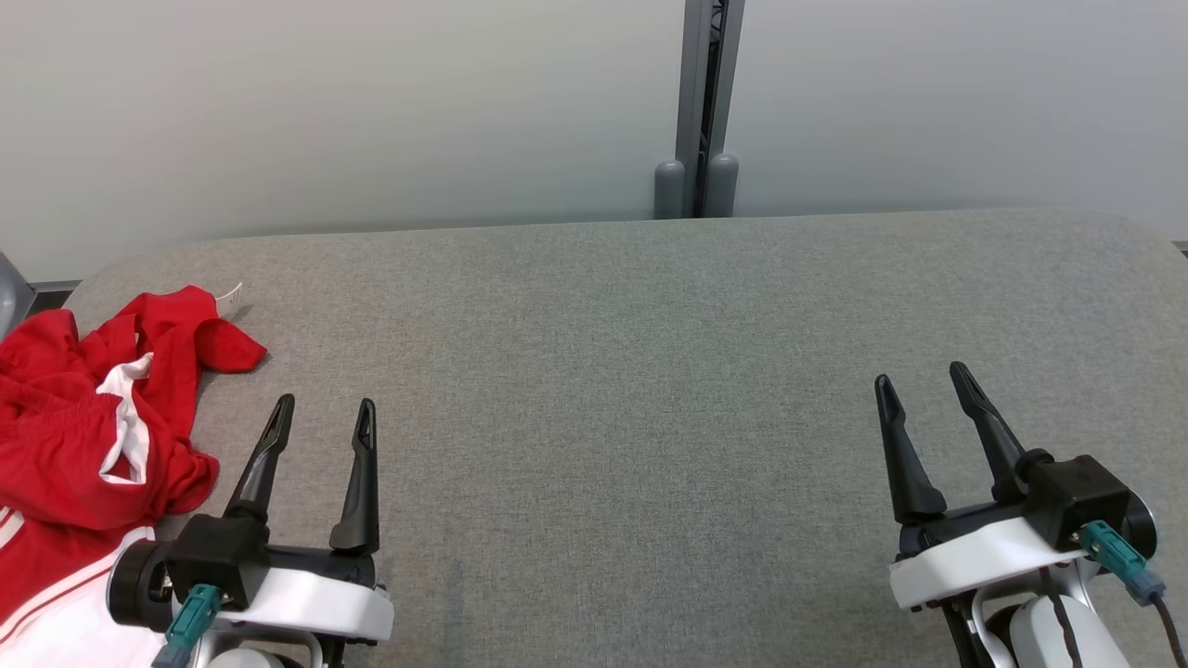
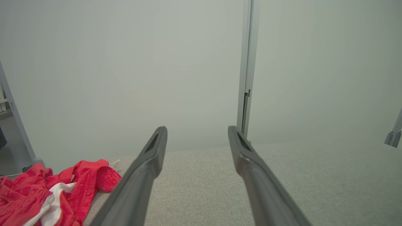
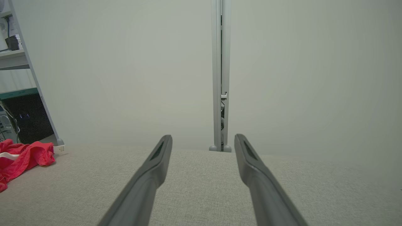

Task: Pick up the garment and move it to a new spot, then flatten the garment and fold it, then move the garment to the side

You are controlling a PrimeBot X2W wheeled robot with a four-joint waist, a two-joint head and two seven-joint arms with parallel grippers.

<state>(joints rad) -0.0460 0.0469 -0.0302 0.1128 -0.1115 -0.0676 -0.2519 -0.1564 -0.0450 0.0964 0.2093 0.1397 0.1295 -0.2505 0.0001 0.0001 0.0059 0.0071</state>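
A red garment (image 1: 83, 427) with white stripes lies crumpled at the left edge of the grey table (image 1: 631, 371), running off the view's left and bottom. It also lies at the lower left of the left wrist view as the garment (image 2: 44, 191) and at the far left of the right wrist view as the garment (image 3: 22, 157). My left gripper (image 1: 325, 410) stands open just right of the garment, apart from it, nothing between its fingers. Over the table's right side my right gripper (image 1: 922, 378) is open and holds nothing.
A pale wall runs behind the table, with a grey vertical post (image 1: 705, 111) at its middle. A white tag (image 1: 229, 295) sticks out of the garment's far edge. Shelving (image 3: 15, 94) stands beyond the table's left end.
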